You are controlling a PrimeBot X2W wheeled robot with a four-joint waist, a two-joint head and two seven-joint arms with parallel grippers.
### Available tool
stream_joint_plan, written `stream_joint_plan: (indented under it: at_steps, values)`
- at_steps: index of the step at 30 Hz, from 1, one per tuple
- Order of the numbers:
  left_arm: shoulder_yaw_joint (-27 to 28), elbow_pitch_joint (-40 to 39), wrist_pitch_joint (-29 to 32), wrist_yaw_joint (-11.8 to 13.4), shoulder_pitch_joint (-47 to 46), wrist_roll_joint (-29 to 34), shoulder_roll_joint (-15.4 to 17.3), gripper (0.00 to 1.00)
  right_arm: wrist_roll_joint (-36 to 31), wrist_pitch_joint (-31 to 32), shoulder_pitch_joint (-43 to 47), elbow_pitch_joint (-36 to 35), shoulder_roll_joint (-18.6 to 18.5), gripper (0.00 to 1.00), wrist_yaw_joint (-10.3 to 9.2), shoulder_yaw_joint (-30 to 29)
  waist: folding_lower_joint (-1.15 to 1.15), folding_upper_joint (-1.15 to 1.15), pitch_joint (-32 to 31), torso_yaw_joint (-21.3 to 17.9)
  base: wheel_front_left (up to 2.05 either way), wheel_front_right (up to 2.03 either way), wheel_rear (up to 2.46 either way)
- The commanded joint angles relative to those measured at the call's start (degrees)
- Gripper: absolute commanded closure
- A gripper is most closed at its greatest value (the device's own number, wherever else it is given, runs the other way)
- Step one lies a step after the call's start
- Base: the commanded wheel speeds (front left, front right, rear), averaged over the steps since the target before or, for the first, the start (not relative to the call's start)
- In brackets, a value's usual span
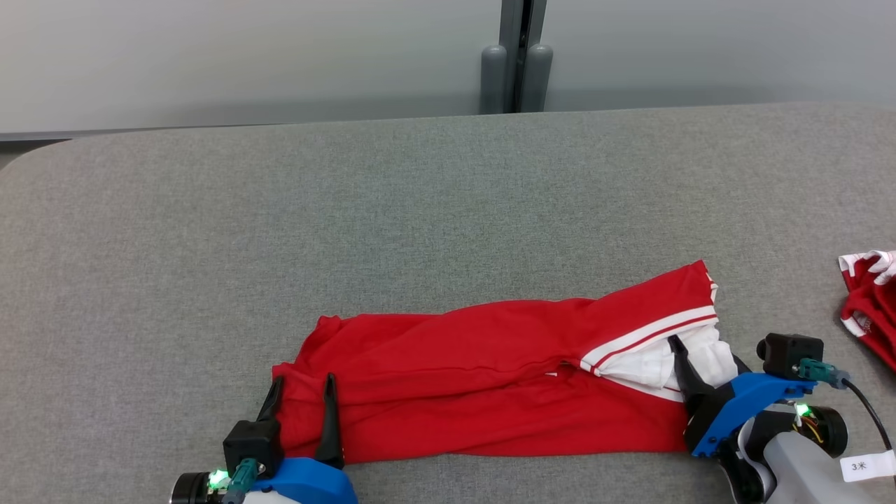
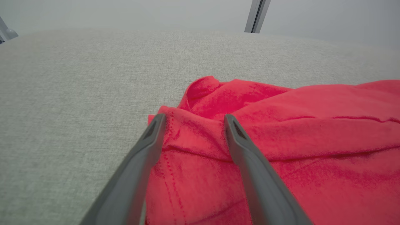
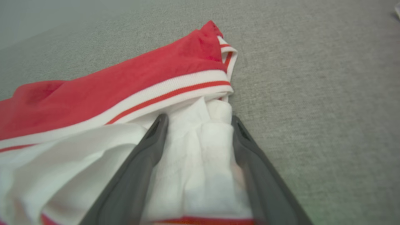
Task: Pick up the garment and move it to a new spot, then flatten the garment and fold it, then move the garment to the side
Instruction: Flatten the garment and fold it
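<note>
The garment [image 1: 490, 378] is red with white striped trim and a white inner part. It lies crumpled lengthwise near the front of the grey table [image 1: 420, 210]. My left gripper [image 1: 304, 378] is open, its two fingers straddling a fold at the garment's left end [image 2: 200, 137]. My right gripper [image 1: 703, 353] is open at the right end, where its fingers flank a bunched white fold [image 3: 200, 147] just below the striped band [image 3: 175, 90]. Cloth partly hides one right finger in the head view.
A second red and white cloth [image 1: 871, 301] lies at the table's right edge. A grey post [image 1: 516, 70] stands behind the table's far edge, against a pale wall. Bare grey table stretches behind and to the left of the garment.
</note>
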Motion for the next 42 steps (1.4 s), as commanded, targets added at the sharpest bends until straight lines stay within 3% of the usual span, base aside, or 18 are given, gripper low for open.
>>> stream_joint_plan:
  at_steps: [1, 2, 3, 9, 15, 22, 30, 36, 42]
  values:
    - [-0.02, 0.03, 0.01, 0.22, -0.63, 0.07, 0.04, 0.00, 1.04, 2.25, 2.33, 1.04, 1.74, 0.55, 0.30, 2.40, -0.01, 0.00, 0.35, 0.24, 0.00, 0.00, 0.00]
    - [0.09, 0.01, 0.01, 0.28, -0.72, 0.10, 0.03, 0.00, 2.17, 2.44, 3.08, 1.14, 1.50, 0.94, 0.35, 3.17, -0.01, 0.00, 0.39, 0.18, 0.00, 0.00, 0.00]
    - [0.25, 0.04, 0.01, 0.31, -0.78, 0.13, 0.03, 0.00, 3.09, 2.19, 3.71, 1.33, 0.91, 1.00, 0.33, 3.72, -0.01, 0.00, 0.34, 0.11, 0.00, 0.00, 0.00]
    - [0.80, 0.20, 0.01, 0.05, -1.30, 0.14, 0.02, 0.00, 5.56, -1.48, 3.19, 2.35, -4.64, 1.00, -0.04, 3.87, -0.01, 0.00, -0.05, -0.76, 0.00, 0.00, 0.00]
    - [-0.09, 0.30, 0.01, -0.11, -1.36, -0.83, 0.03, 0.00, 4.34, -3.31, -0.69, -2.17, -7.39, 1.00, 0.08, -1.73, -0.01, 0.00, -0.87, -1.51, 0.00, 0.00, 0.00]
    - [-1.64, 1.29, 0.01, -0.82, 0.50, -2.45, 0.03, 0.00, 1.32, -3.29, 4.24, -12.88, -3.51, 1.00, 0.13, -5.19, -0.01, 0.00, -3.93, -0.70, 0.00, 0.00, 0.00]
    - [-4.22, 2.36, 0.01, -1.67, 2.09, -3.12, 0.05, 0.00, 4.47, -3.31, 7.94, -24.17, 0.50, 1.00, 0.13, 3.59, -0.01, 0.00, -5.99, 3.24, 0.00, 0.00, 0.00]
    - [-6.63, 2.98, 0.01, -2.17, 2.09, -3.17, 0.04, 0.00, 7.41, -3.10, 6.14, -24.83, 2.50, 1.00, 0.13, 10.84, -0.01, 0.00, -6.22, 8.81, 0.00, 0.00, 0.00]
    - [-8.39, 3.04, 0.01, -2.20, 1.77, -3.03, 0.03, 0.00, 8.95, -3.09, 3.45, -20.93, 4.42, 1.00, 0.13, 14.72, -0.01, 0.00, -5.50, 14.83, 0.00, 0.00, 0.00]
